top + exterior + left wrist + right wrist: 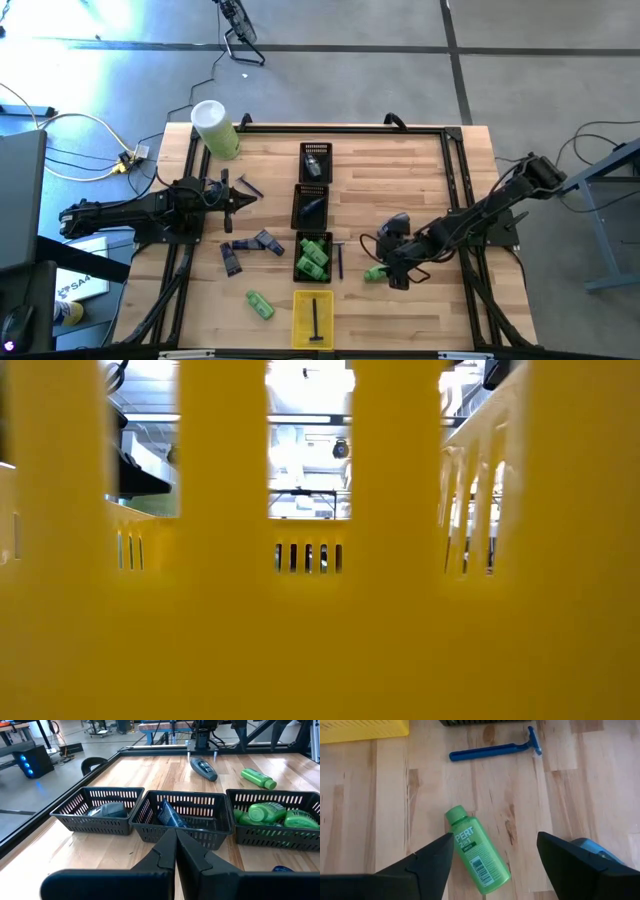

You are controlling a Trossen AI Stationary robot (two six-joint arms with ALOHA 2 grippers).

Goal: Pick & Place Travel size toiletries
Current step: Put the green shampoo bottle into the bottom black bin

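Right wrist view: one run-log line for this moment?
right gripper: open, over green bottle lying on table | blue razor: beyond, loose | left gripper: shut, facing black trays

A bright green bottle (476,849) with white lettering lay on pale wood table (390,810), near a blue razor (495,750), yellow tray (313,318) and black baskets (182,817).

wooden table (420,180) bearing trays (312,205), toiletries (259,304)

Pale-green cylinder (214,128), three black trays (314,162), yellow tray (313,318), wooden table (420,180)
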